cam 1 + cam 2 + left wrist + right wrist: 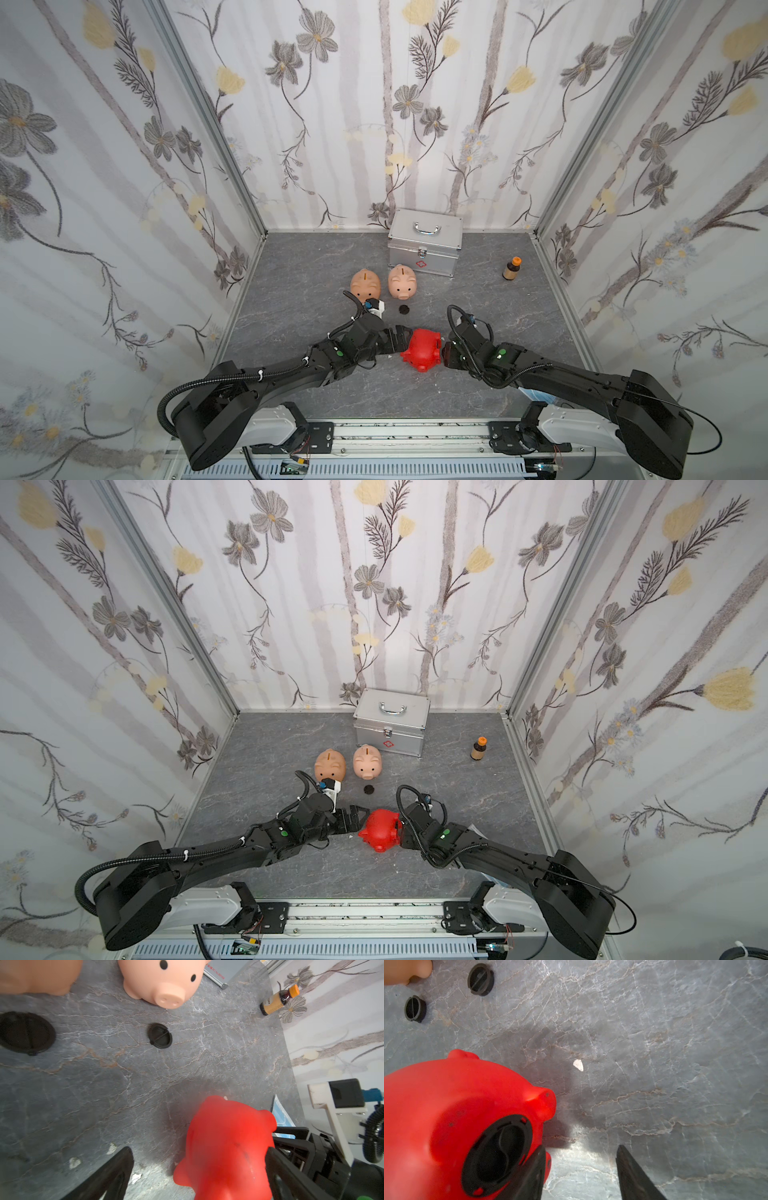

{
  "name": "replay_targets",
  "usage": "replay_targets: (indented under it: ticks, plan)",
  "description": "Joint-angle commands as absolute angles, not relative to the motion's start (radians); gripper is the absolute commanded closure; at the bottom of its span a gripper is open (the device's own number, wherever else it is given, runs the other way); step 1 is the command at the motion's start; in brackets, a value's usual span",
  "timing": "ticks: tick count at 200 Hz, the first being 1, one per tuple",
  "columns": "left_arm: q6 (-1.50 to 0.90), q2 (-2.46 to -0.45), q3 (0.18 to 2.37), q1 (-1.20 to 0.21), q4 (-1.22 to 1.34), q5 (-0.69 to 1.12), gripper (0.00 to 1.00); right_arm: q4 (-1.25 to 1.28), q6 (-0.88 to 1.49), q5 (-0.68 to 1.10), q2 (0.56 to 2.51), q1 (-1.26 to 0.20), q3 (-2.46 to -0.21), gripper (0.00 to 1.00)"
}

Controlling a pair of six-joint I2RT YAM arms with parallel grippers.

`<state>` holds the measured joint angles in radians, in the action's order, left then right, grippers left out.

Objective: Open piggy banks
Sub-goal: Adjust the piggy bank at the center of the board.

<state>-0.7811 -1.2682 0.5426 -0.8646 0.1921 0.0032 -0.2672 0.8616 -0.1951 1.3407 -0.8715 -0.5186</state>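
Note:
A red piggy bank [422,351] [380,829] lies on its side mid-table between both grippers, a black plug [498,1155] seated in its belly. My left gripper [401,343] [198,1150] is open wide around the red body [226,1147]: one finger touches it, the other stands clear. My right gripper [445,353] [581,1147] is open with bare table between its fingers, and one finger rests by the plug. Two peach-pink piggy banks [365,284] [402,284] stand behind. Two loose black plugs [160,1035] [27,1032] lie on the table.
A silver case [426,243] with a handle stands at the back wall. A small brown bottle [512,268] with an orange cap is at the back right. Small white scraps [578,1065] dot the grey marbled table [291,270]. Papered walls close three sides.

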Motion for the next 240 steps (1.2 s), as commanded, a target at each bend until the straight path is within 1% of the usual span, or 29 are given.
replay_targets:
  ticks: [1, 50, 102, 155, 209, 240]
  plan:
    - [-0.744, -1.264, 0.562, -0.877, 0.145, -0.073, 0.0, -0.194, 0.852, -0.156, 1.342, -0.876, -0.515, 0.44]
    - [-0.716, -1.29, 0.588, -0.896, 0.141, -0.054, 0.0, -0.124, 0.857, -0.094, 1.36, -0.879, -0.516, 0.45]
    - [-0.729, -1.333, 0.594, -0.895, 0.169, 0.015, 0.0, -0.072, 0.867, -0.054, 1.368, -0.89, -0.51, 0.46]
    - [-0.789, -1.356, 0.553, -0.849, 0.266, 0.088, 0.0, -0.016, 0.883, -0.034, 1.41, -0.9, -0.519, 0.47]
    - [-0.816, -1.391, 0.525, -0.824, 0.333, 0.137, 0.0, 0.034, 0.899, -0.031, 1.478, -0.916, -0.547, 0.48]
    - [-0.815, -1.404, 0.523, -0.808, 0.342, 0.146, 0.0, 0.014, 0.914, -0.084, 1.484, -0.915, -0.559, 0.49]
